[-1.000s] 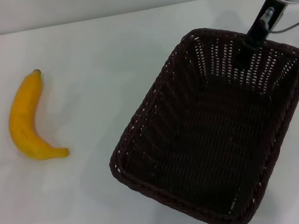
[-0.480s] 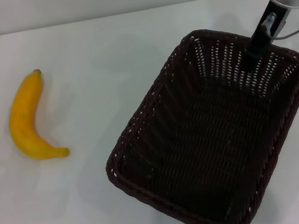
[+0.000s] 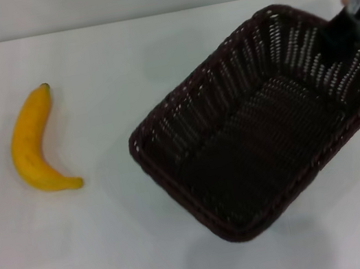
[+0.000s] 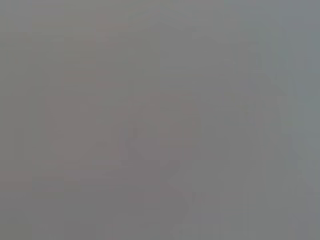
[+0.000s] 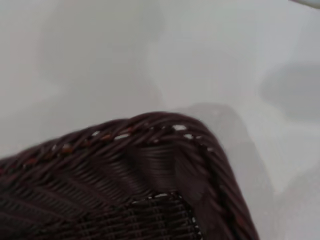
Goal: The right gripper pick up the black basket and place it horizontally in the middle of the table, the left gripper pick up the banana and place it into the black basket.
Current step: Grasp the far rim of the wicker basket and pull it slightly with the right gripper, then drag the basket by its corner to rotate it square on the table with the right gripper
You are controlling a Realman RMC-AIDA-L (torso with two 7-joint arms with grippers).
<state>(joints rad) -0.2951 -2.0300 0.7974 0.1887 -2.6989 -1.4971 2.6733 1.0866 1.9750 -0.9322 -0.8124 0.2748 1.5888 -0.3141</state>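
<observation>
Right gripper (image 3: 342, 33) at far right rim of black basket (image 3: 261, 120). Jaws closed on rim, so basket hangs tilted, near end low over table (image 3: 150, 42), ready for turning flat. Banana (image 3: 32, 146) well apart on left, waiting. Left gripper out of sight.

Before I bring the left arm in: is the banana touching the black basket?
Apart. The head view shows the banana lying on the table with a wide strip of bare white surface between it and the black basket.
</observation>
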